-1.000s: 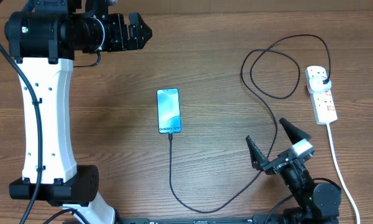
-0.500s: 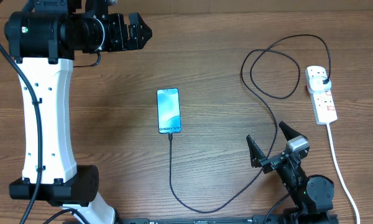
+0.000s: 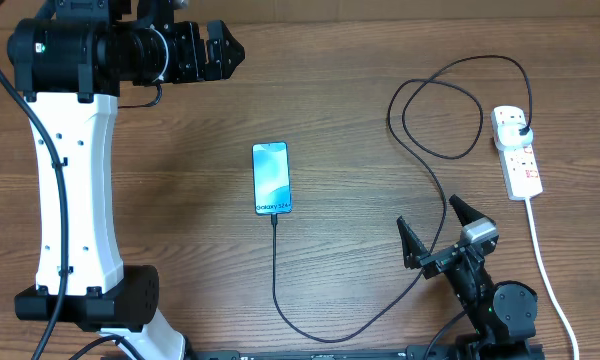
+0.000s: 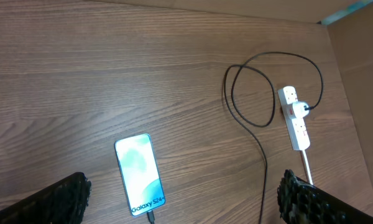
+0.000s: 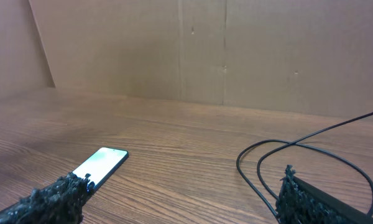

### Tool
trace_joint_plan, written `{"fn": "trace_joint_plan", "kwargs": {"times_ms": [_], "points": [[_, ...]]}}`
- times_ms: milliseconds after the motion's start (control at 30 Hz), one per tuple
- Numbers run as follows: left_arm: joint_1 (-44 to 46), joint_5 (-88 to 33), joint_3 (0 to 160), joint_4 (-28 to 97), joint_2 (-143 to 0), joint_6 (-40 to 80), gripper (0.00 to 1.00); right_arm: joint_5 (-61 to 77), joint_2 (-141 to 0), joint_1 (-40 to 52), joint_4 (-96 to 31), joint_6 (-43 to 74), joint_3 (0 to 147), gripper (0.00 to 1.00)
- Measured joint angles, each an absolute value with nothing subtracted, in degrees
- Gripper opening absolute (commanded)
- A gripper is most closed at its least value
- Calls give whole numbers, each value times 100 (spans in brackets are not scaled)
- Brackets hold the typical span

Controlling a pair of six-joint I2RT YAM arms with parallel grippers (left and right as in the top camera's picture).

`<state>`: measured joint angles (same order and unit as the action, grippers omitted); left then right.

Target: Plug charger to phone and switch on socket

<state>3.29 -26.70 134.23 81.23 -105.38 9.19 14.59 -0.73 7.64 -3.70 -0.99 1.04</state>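
The desk (image 3: pixel 340 110) fills the overhead view, brown wood grain running side to side from the left edge to the right. In the right wrist view, a plain tan board wall (image 5: pixel 143 50) stands upright along one edge of the desk. Vertical seams run down it, and there are a few small dark specks. In the left wrist view, a similar tan panel (image 4: pixel 360 93) lines the desk's right edge, and a sliver of teal (image 4: pixel 351 7) peeks in above it at the far right corner.

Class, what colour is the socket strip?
The socket is white, with small red marks; the overhead view shows it best.
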Motion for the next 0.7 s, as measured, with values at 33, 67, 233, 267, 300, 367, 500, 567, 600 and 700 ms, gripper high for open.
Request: {"fn": "trace_joint_plan", "kwargs": {"times_ms": [33, 67, 233, 267, 300, 367, 500, 567, 600, 700], "points": [[329, -2670, 13423, 8123, -10538, 919, 100, 1459, -73, 764, -368, -97, 104, 100], [329, -2670, 13423, 8123, -10538, 919, 99, 1459, -73, 764, -370, -97, 104, 100], [329, -2670, 13423, 8123, -10538, 919, 100, 1459, -73, 764, -368, -95, 104, 100], [329, -2670, 13423, 8123, -10538, 919, 100, 1461, -73, 764, -373, -89, 104, 100], [329, -2670, 13423, 8123, -10538, 919, 100, 1461, -73, 764, -370, -84, 104, 100], [340, -2668, 13423, 8123, -10538, 919, 100, 1459, -73, 764, -370, -80, 104, 100], [377, -2670, 13268, 8095, -10436, 919, 100, 1461, -73, 764, -370, -80, 104, 100], [377, -2670, 12857, 8007, -10165, 919, 100, 1461, -73, 764, -370, -82, 104, 100], [377, -2668, 12578, 7946, -9972, 919, 100, 1459, -73, 764, -370, -78, 104, 100], [377, -2617, 11590, 7776, -9212, 919, 99, 1459, -73, 764, -370, -73, 104, 100]]}}
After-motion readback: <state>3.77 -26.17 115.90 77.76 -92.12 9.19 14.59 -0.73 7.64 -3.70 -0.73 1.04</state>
